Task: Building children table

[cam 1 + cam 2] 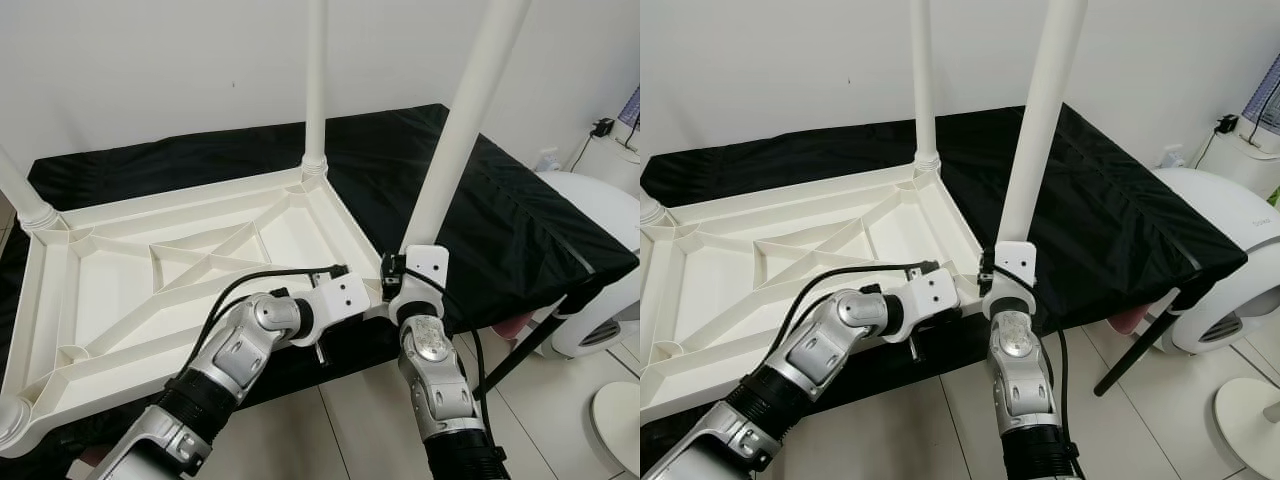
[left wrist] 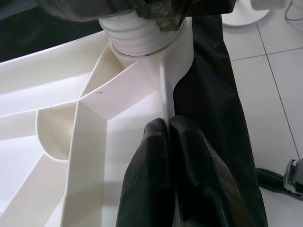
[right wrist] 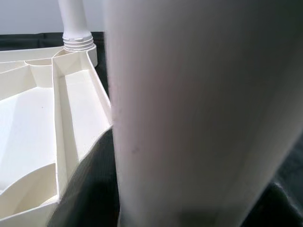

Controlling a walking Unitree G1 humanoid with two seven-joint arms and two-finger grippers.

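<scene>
A white plastic table top (image 1: 150, 300) lies upside down on a black cloth (image 1: 500, 200). White legs stand up at its far corner (image 1: 316, 80), left corner (image 1: 20, 195) and near right corner (image 1: 465, 110). My left gripper (image 2: 166, 137) is shut on the thin rim wall of the table top, just beside the near right corner socket. My right gripper (image 1: 398, 268) is at the base of the near right leg (image 3: 189, 113), its dark fingers (image 2: 156, 9) wrapped round the leg just above the ribbed thread (image 2: 135, 38). That leg leans slightly to the right.
The cloth-covered surface ends just in front of me, with tiled floor (image 1: 350, 430) below. A white rounded appliance (image 1: 600, 250) stands at the right, beside a slanted black support bar (image 1: 525, 350) and a round white base (image 1: 618, 420). A white wall is behind.
</scene>
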